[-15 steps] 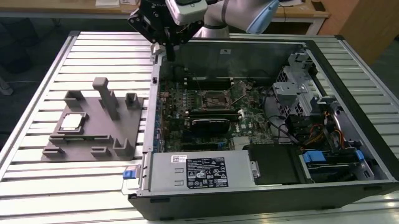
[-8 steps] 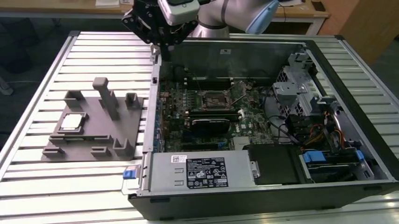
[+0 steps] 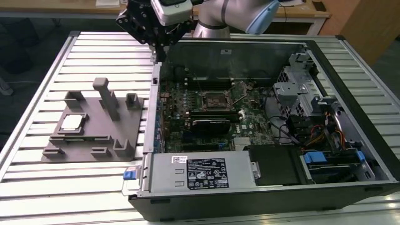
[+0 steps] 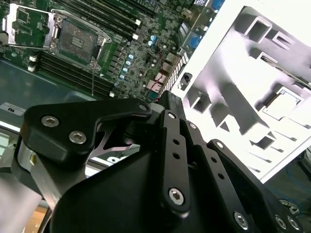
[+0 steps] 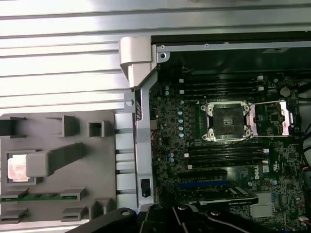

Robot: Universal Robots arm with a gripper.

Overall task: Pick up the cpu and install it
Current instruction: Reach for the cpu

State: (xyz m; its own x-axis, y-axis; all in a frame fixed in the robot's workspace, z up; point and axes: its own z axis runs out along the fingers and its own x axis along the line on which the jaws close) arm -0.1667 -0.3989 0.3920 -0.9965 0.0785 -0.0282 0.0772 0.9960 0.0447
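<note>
One arm holds the gripper (image 3: 160,54) above the side wall of the open computer case (image 3: 250,58), near a corner of it, with nothing seen in its grasp. The gripper is clenched.

The cpu (image 3: 72,123) is well apart from the gripper, lower down and off to the exterior view's left. It lies flat in a recess of the grey fixture (image 3: 93,143), which rests on the slatted metal table (image 3: 37,70) just outside the case wall. In the first wrist view the cpu (image 5: 17,170) shows a pale, shiny top, and a grey post (image 5: 48,160) of the fixture hides part of it. A green memory stick (image 5: 29,196) lies in a slot of the same fixture, beside the cpu.

On the other side of the gripper, inside the case, the motherboard (image 3: 187,98) lies flat with the socket (image 3: 217,100) near its middle, also well below the gripper. In the first wrist view the socket (image 5: 227,120) has its dark centre uncovered and its metal load plate (image 5: 279,119) swung open beside it. Memory slots (image 5: 223,155) run along both sides of the socket. The gripper thus hangs between fixture and socket, touching neither.
</note>
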